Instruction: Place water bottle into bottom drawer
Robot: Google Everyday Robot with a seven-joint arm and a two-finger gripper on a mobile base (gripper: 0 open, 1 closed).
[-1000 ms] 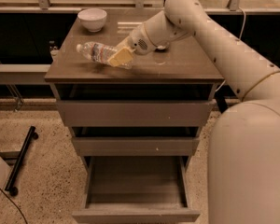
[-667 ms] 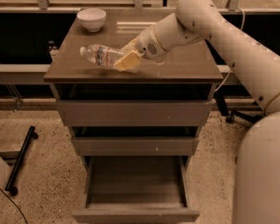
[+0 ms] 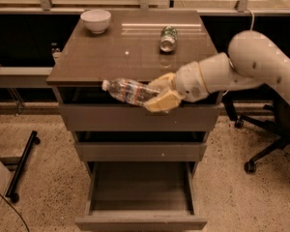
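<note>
The water bottle (image 3: 129, 91), clear ribbed plastic with a white cap and a red-blue label, lies sideways in the air in front of the cabinet's top edge, cap to the left. My gripper (image 3: 160, 94) is shut on its base end, its tan fingers (image 3: 163, 102) above and below it. The white arm reaches in from the right. The bottom drawer (image 3: 140, 221) is pulled open below, its wide tray interior empty. The bottle is well above the drawer, level with the top drawer front.
A white bowl (image 3: 95, 20) stands at the back left of the cabinet top (image 3: 106, 57). A green-and-silver can (image 3: 168, 38) lies at the back right. The two upper drawers (image 3: 140, 151) are shut. An office chair base (image 3: 261, 153) is at the right, a black stand leg (image 3: 21, 166) at the left.
The gripper has carried the bottle off the cabinet top, forward and down past its front edge. The arm has moved out of the way, and the green can now shows.
</note>
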